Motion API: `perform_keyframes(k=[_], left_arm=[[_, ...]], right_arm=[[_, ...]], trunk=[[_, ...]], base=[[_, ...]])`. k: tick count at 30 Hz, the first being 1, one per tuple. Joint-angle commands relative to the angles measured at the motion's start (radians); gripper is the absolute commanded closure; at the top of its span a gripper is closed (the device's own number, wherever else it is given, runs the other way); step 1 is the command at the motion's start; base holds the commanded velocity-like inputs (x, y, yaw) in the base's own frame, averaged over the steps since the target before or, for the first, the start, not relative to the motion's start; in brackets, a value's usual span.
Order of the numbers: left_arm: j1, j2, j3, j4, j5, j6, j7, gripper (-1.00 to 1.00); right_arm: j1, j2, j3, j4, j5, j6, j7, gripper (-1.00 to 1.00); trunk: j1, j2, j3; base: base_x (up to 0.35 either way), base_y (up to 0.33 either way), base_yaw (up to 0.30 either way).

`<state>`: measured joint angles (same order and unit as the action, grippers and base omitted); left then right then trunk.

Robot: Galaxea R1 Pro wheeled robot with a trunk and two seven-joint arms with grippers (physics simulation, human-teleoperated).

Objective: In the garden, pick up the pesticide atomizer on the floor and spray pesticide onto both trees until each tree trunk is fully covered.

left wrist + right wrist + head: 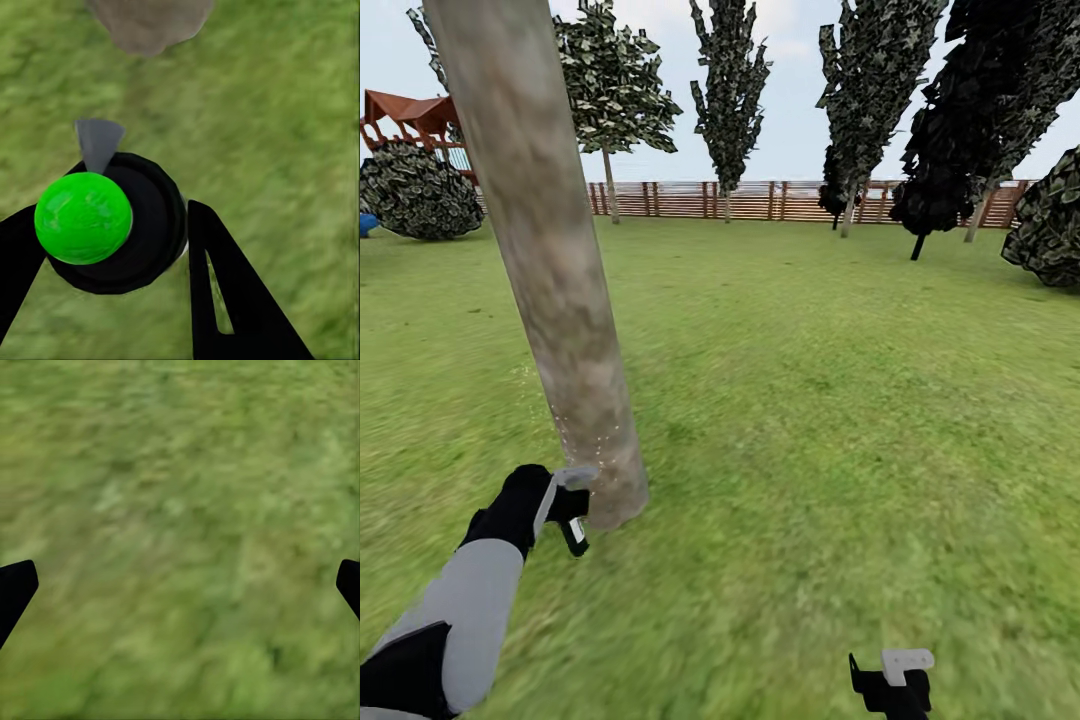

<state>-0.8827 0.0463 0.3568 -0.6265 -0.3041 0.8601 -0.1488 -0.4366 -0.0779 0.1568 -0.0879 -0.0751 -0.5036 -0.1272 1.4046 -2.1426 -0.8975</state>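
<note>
Your left gripper (112,240) clamps the pesticide atomizer (112,225); specks only dot the trunk (550,260) base at 12 o'clock, right gripper (180,585) wide open, empty

The lawn (810,420) is viewed from head height, forward and slightly down, toward the far fence (760,199), with a trunk (550,270) close at left. The trunk's base (150,22) and the grass are seen from close above by the left wrist camera. Only grass (180,525) is framed, nearly straight down, by the right wrist camera.
</note>
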Motion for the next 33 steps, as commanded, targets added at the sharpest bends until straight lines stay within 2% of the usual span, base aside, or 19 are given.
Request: perform_keyframes(k=[1,3,6,7,8,9,11,12,16,18,23,27,33], left_arm=[[-0.009,-0.003,-0.001,-0.002,-0.015,0.007,-0.015,1.0],[-0.039,-0.014,-0.064,-0.001,-0.017,0.029,-0.023,1.0],[-0.051,0.006,-0.088,-0.002,-0.018,0.077,-0.025,1.0],[-0.055,0.033,-0.089,-0.002,-0.017,0.085,-0.026,1.0],[-0.056,0.08,-0.087,0.002,-0.016,0.09,-0.035,1.0],[-0.055,0.109,-0.089,0.004,-0.016,0.091,-0.052,1.0],[-0.051,0.123,-0.092,0.001,-0.018,0.093,-0.075,1.0],[-0.052,0.123,-0.093,0.0,-0.018,0.093,-0.084,1.0],[-0.067,0.062,-0.102,-0.003,-0.018,0.094,-0.094,1.0],[-0.092,0.049,-0.104,-0.002,-0.018,0.097,-0.095,1.0],[-0.134,0.06,-0.105,-0.002,-0.02,0.124,-0.095,1.0],[-0.137,0.061,-0.105,-0.004,-0.021,0.125,-0.095,1.0],[-0.136,0.061,-0.105,-0.004,-0.022,0.125,-0.094,1.0]], right_arm=[[-0.001,0.0,0.009,0.001,-0.008,-0.003,-0.003,-1.0],[-0.001,0.0,0.009,0.001,-0.008,-0.003,-0.003,-1.0],[-0.001,0.0,0.009,0.001,-0.008,-0.003,-0.003,-1.0],[-0.001,0.0,0.009,0.001,-0.008,-0.003,-0.003,-1.0],[-0.001,0.0,0.009,0.001,-0.008,-0.003,-0.003,-1.0],[-0.001,0.0,0.009,0.001,-0.008,-0.003,-0.003,-1.0],[-0.001,0.0,0.009,0.001,-0.008,-0.003,-0.003,-1.0],[-0.001,0.0,0.009,0.001,-0.008,-0.003,-0.003,-1.0],[-0.001,0.0,0.009,0.0,-0.008,-0.003,-0.003,-1.0],[-0.001,0.0,0.009,0.0,-0.008,-0.003,-0.003,-1.0],[-0.001,0.0,0.009,-0.001,-0.008,-0.003,-0.003,-1.0],[-0.001,0.0,0.009,-0.001,-0.008,-0.003,-0.003,-1.0],[-0.001,0.0,0.009,0.0,-0.008,-0.003,-0.003,-1.0]], trunk=[[0.0,0.0,-0.001],[0.0,0.0,-0.001],[0.0,0.0,-0.001],[0.0,0.0,-0.001],[0.0,0.0,-0.001],[0.0,0.0,-0.001],[0.0,0.0,-0.001],[0.0,0.0,-0.001],[0.0,0.0,-0.001],[0.0,0.0,-0.001],[0.0,0.0,-0.001],[0.0,0.0,-0.001],[0.0,0.0,-0.001]], base=[[0.0,0.0,0.004],[0.0,0.0,0.001],[0.0,0.0,0.0],[0.0,0.0,0.0],[0.0,0.0,0.0],[0.0,0.0,0.0],[0.0,0.0,0.0],[0.0,0.0,0.0],[0.0,0.0,0.0],[0.0,0.0,0.0],[0.0,0.0,0.183],[0.011,-0.018,0.16],[0.127,-0.222,0.007]])
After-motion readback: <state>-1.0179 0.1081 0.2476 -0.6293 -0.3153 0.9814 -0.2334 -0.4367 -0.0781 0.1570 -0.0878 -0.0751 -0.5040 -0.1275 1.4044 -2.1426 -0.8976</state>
